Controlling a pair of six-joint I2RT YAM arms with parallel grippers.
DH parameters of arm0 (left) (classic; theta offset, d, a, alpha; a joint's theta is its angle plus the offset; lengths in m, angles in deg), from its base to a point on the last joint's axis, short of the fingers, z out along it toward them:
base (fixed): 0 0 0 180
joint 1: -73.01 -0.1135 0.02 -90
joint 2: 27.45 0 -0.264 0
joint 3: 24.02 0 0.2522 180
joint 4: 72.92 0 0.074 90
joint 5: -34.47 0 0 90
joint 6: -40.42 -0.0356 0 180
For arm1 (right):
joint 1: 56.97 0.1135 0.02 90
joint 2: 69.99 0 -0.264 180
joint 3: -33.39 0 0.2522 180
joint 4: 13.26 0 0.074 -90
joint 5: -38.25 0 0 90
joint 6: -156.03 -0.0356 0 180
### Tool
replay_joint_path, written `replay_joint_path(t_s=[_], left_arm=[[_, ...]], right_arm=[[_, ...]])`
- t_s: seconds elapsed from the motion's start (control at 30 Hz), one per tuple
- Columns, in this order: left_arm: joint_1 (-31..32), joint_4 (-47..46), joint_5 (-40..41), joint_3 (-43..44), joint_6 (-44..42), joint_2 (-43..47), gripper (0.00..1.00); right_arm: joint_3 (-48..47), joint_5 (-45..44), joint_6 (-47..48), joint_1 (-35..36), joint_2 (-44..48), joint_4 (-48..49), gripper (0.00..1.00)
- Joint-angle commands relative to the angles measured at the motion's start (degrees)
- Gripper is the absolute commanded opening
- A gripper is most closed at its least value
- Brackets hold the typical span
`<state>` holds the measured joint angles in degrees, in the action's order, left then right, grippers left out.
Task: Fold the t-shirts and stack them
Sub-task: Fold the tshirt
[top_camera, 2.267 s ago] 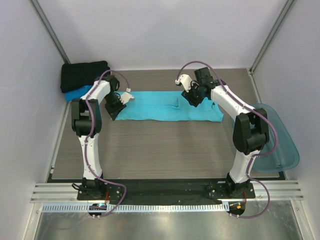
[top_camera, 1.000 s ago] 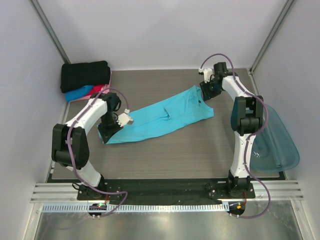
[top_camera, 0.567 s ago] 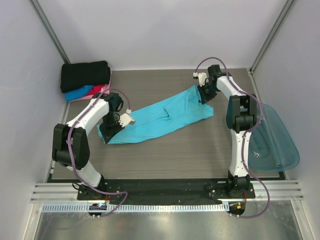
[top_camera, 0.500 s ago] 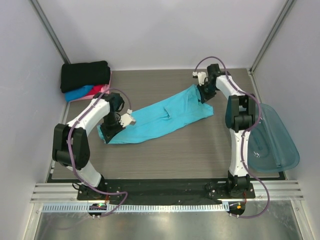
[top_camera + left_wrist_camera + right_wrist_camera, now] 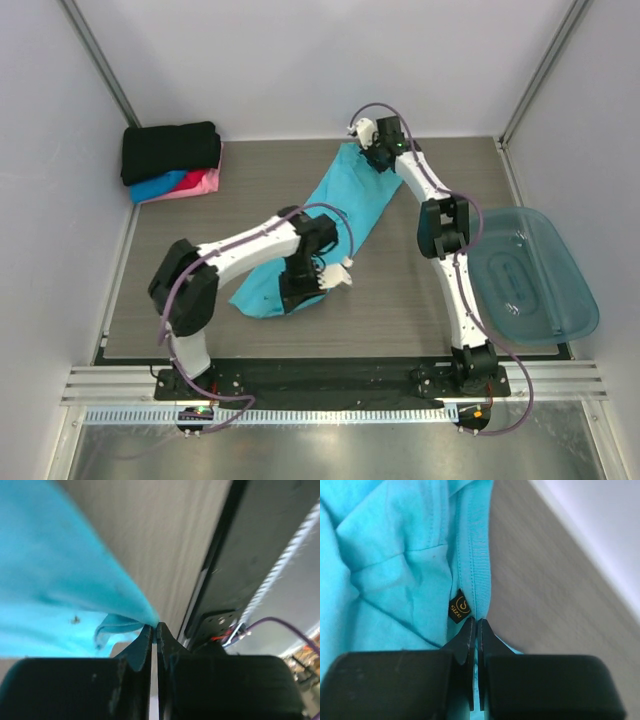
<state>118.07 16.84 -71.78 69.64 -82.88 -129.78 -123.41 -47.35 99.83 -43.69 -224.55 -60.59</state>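
Across the counter (image 5: 390, 300), the turquoise t-shirt (image 5: 345, 200) stretches diagonally, left fingers (image 5: 144, 642) clamped on its near end, right fingers (image 5: 468, 635) pinched on the collar by the label. Best to keep it taut and lower both ends together, avoiding wrinkles.

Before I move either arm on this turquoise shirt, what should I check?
1. Left pincer shut on the turquoise shirt at its edge: ok.
2. Right pincer shut on the collar beside the label: ok.
3. Shirt spread flat: not ok; it runs as a narrow, creased band between the pincers.
4. Shirt apart from the folded stack: ok.
5. Shirt apart from the tub: ok.
6. Cloth layers pinched by each pincer: cannot tell.
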Motion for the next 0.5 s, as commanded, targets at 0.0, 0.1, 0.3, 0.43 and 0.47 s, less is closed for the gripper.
replay_joint_path(t_s=[0.0, 0.1, 0.3, 0.43, 0.47], left_arm=[[5.6, 12.6, -9.4, 4.8, 2.6, -4.7, 0.03], [10.1, 11.1, -12.2, 11.7, 4.1, -11.6, 0.07], [11.8, 13.0, -16.0, 31.9, 7.2, -18.7, 0.20], [11.1, 11.4, -9.3, 37.1, 9.0, -12.1, 0.33], [10.3, 10.5, -7.5, 37.3, 10.1, -10.3, 0.35]], right_arm=[[0.8, -1.4, 2.2, 2.7, -4.5, 13.2, 0.01], [-2.9, -0.1, -0.2, 3.9, -8.2, 21.9, 0.01], [-4.8, 0.8, -6.4, 6.2, -10.1, 40.5, 0.16], [-4.3, -13.4, -11.6, 5.5, -4.8, 48.9, 0.58], [-3.8, -15.2, -12.4, 5.2, -0.4, 47.4, 0.60]])
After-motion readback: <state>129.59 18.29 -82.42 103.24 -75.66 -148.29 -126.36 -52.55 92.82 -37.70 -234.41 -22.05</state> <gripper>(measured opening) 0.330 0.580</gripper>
